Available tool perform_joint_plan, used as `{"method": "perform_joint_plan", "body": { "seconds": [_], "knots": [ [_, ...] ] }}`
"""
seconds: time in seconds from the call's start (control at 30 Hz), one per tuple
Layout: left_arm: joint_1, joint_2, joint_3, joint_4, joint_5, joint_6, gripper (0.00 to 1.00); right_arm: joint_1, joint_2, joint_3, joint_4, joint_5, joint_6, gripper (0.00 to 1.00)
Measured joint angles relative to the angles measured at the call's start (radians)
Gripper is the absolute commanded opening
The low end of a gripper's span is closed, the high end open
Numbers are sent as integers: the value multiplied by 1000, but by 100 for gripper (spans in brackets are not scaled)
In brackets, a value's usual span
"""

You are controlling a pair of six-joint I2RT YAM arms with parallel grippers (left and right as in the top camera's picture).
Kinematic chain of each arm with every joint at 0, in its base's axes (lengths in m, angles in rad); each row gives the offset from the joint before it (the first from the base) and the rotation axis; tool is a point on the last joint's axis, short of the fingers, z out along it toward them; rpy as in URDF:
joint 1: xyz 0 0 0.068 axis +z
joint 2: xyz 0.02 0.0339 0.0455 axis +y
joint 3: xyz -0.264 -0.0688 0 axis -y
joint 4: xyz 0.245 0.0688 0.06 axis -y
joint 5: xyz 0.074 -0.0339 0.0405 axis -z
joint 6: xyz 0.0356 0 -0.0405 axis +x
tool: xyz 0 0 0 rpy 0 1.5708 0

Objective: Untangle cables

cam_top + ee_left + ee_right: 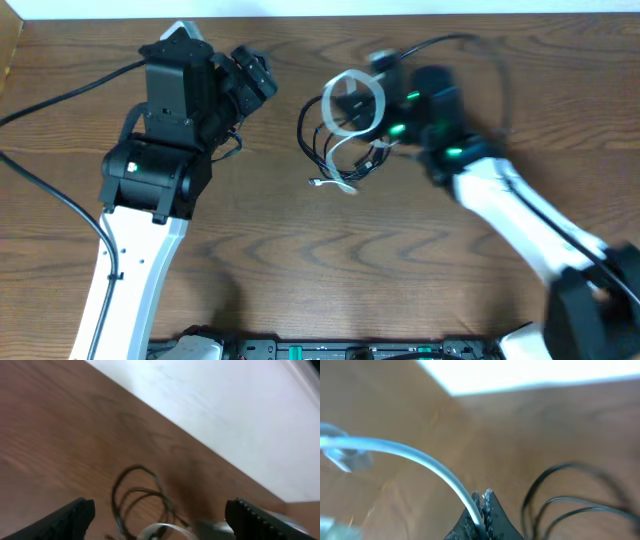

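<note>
Right gripper point(482, 505): fingers together, clamped on the white cable point(410, 455). That cable loops mid-table point(300, 260), in the air above the black cable point(301, 130). Left gripper point(160, 519): I see its fingers wide apart, holding nothing, just left of the cables.

place: robot lab bench | evidence: left arm point(150, 170); right arm point(510, 210); wood-grain table point(300, 280); white wall point(225, 410)
</note>
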Motion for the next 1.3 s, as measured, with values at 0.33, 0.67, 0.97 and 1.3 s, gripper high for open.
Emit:
{"method": "perform_joint_plan", "body": {
  "seconds": [0.33,0.67,0.97,1.3],
  "knots": [
    [0,41,0,-29,-45,34,89,-373,-234,69,-145,-14,97,1],
    [0,64,0,-44,-46,85,89,-620,-246,87,-196,45,121,2],
    [0,64,0,-42,-46,97,89,-664,34,599,-811,176,-65,1],
    [0,64,0,-42,-46,130,89,-668,429,1298,-994,387,-209,1]
  ]
}}
